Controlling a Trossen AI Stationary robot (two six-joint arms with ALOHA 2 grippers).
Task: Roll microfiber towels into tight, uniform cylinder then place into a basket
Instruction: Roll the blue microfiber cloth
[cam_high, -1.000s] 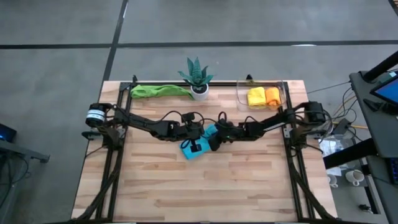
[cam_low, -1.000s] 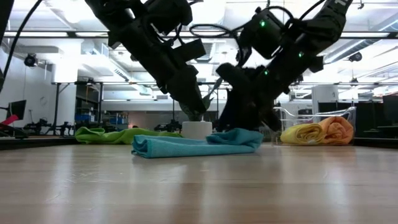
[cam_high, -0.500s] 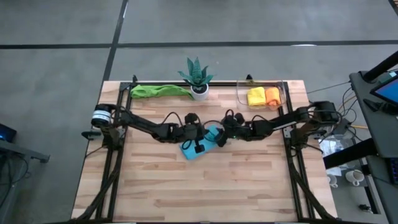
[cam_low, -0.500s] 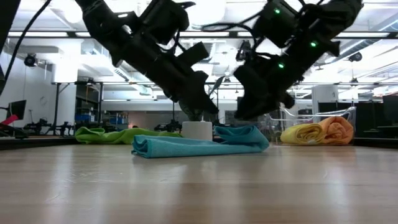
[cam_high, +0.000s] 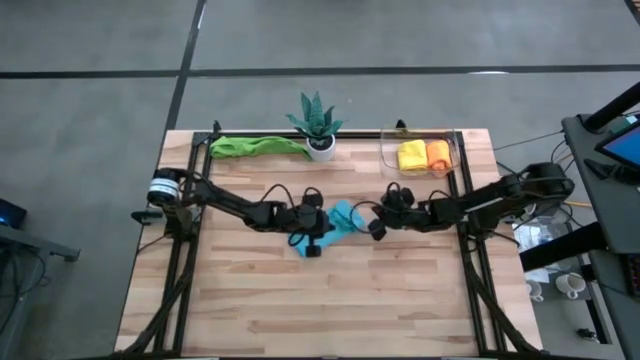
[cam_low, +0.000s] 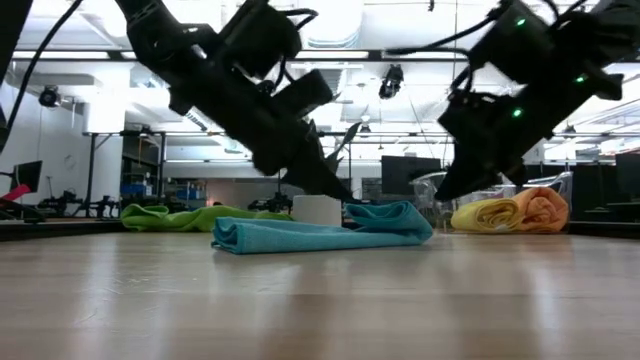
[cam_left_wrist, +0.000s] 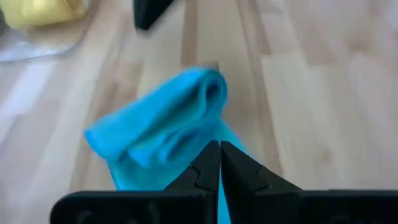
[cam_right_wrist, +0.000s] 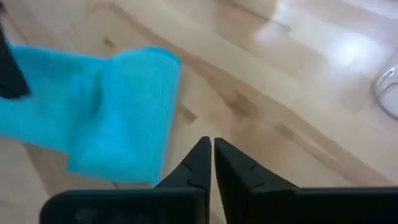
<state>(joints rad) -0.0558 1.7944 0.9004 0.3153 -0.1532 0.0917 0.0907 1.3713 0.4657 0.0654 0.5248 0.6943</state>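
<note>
A light blue microfiber towel (cam_high: 338, 220) lies on the wooden table, flat at its left end (cam_low: 270, 236) and bunched into a loose fold at its right end (cam_low: 395, 218). My left gripper (cam_left_wrist: 219, 148) is shut, and its tips are just above the towel's middle (cam_low: 338, 195). My right gripper (cam_right_wrist: 208, 146) is shut over bare wood, a little right of the towel's folded end (cam_right_wrist: 134, 106), and touches nothing. The clear basket (cam_high: 452, 150) at the far right holds a yellow roll (cam_high: 411, 155) and an orange roll (cam_high: 438, 153). My left gripper holds its shut fingertips a little above the towel near the middle (cam_left_wrist: 196, 134), just behind the folded end. The fingers slant down from the table's left. The towel lies on the table under them.
A green towel (cam_high: 255, 145) lies stretched out along the far edge at the left. A potted spiky plant (cam_high: 318, 125) stands at the far middle, just behind the blue towel in the low view. Bare wood (cam_high: 330, 300) fills the near half of the table.
My right gripper has drawn back from the towel's right end toward the table's right edge and now stands clear of it. The towel's right end stays bunched up where it was left. My left gripper has tipped a little over the towel.
</note>
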